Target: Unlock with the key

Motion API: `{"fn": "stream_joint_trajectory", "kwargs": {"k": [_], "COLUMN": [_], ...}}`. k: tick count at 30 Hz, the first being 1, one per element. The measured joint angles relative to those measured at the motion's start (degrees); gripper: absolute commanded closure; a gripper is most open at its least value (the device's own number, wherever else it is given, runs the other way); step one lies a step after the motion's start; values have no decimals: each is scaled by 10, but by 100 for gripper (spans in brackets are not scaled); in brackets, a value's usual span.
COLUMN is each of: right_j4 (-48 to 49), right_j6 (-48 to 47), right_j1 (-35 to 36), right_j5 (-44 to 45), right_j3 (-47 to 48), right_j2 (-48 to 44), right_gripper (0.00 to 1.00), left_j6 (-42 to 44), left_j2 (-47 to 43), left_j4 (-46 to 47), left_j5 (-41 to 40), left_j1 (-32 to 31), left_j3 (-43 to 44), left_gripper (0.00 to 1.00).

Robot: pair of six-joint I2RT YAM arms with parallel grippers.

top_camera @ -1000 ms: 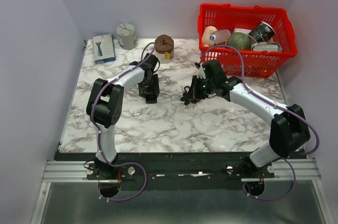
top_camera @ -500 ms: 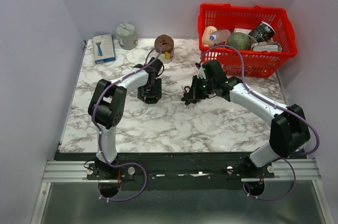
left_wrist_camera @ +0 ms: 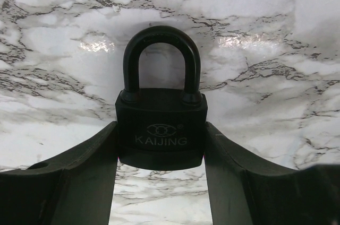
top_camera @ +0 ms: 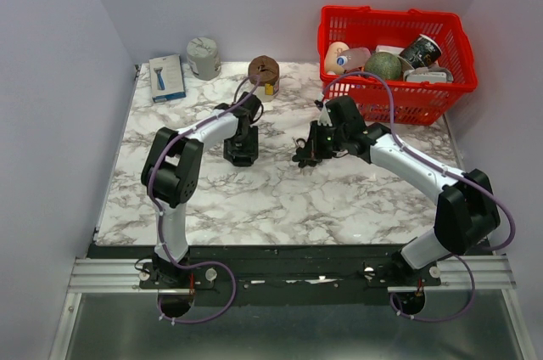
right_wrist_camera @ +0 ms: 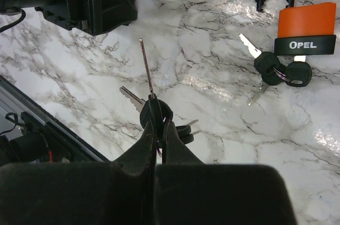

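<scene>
A black padlock (left_wrist_camera: pixel 161 129) marked KAIJING lies flat on the marble table (top_camera: pixel 280 199), its shackle closed and pointing away. My left gripper (left_wrist_camera: pixel 161 127) is shut on the lock body, one finger pressed against each side. In the top view the left gripper (top_camera: pixel 240 153) covers the lock. To its right, my right gripper (right_wrist_camera: pixel 159 121) is shut on the black head of a key (right_wrist_camera: pixel 147 68). The key's thin blade points forward towards the left gripper. Other keys of the bunch (right_wrist_camera: pixel 183 129) hang below the held one. The top view shows the right gripper (top_camera: pixel 304 154) well above the table.
An orange and black OPEL padlock (right_wrist_camera: pixel 305 28) with its own keys (right_wrist_camera: pixel 276 71) lies on the marble to the right. A red basket (top_camera: pixel 395 98) of items stands at the back right. A brown jar (top_camera: pixel 264 76), grey tin (top_camera: pixel 203 57) and blue box (top_camera: pixel 167 78) line the back.
The left arm has shifted slightly and its gripper has settled round the black padlock. The right arm with the key has barely moved.
</scene>
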Motion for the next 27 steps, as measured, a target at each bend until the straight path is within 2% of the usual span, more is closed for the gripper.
{"fn": "stream_joint_trajectory", "kwargs": {"k": [5, 13, 19, 27], "right_j4": [-2, -3, -5, -6], "right_j6": [0, 11, 18, 24], "right_j1": [0, 15, 24, 26], "right_j5": [-5, -23, -34, -47], "right_j3": [0, -14, -17, -11], "right_j2": [-20, -28, -28, -17], "right_gripper": [99, 99, 99, 99], "left_j6": [-74, -288, -377, -428], "left_j2": [-17, -125, -165, -182], "left_j4": [37, 197, 275, 304], "left_j5": [85, 221, 252, 261], "left_j1": [4, 2, 2, 2], "left_j3": [-8, -71, -106, -158], "left_gripper": [100, 100, 100, 100]}}
